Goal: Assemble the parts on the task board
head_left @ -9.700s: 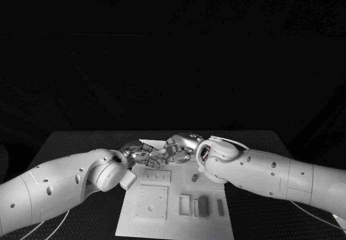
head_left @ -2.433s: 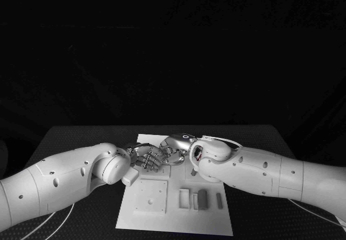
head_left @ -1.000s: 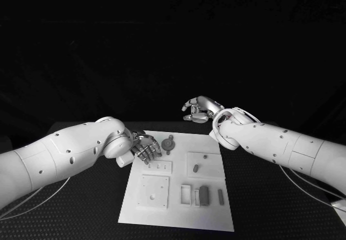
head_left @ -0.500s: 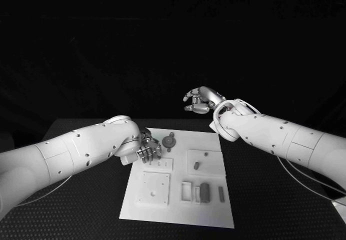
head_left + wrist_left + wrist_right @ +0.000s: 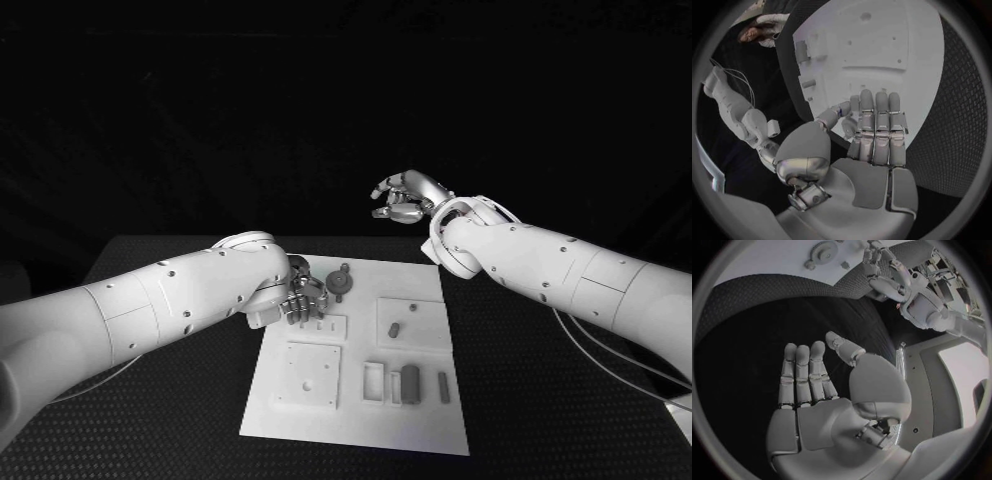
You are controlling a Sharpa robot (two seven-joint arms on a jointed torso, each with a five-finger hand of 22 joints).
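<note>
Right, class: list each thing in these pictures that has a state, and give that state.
Left silver hand: nearly closed, over the board's left edge.
Right silver hand: open, empty, raised beyond the board.
White task board: flat on the table.
Round grey part: lying on the board.

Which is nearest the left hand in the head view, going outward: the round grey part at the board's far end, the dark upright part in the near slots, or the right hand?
From the left hand:
1. Round grey part, just beside the fingers at the task board's far end.
2. Dark upright part, in the near row of slots.
3. Right hand, raised beyond the board's far right corner.
</note>
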